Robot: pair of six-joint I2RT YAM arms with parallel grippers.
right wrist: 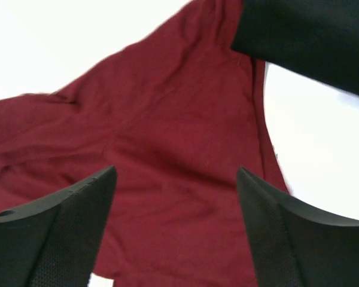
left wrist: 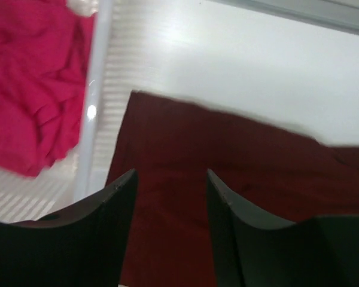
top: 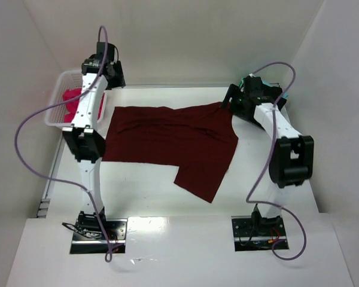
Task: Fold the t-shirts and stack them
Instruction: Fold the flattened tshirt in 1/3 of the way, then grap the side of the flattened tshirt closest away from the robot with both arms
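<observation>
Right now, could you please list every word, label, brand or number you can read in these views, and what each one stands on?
There is none to read: the maroon t-shirt, the pink t-shirt and the white basket show no print or label.

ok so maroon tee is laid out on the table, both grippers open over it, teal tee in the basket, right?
One slip: the white lattice basket holds a bright pink tee, not a teal one; the left wrist view shows it. The maroon tee is laid out on the table with the left gripper and right gripper open over it.
</observation>
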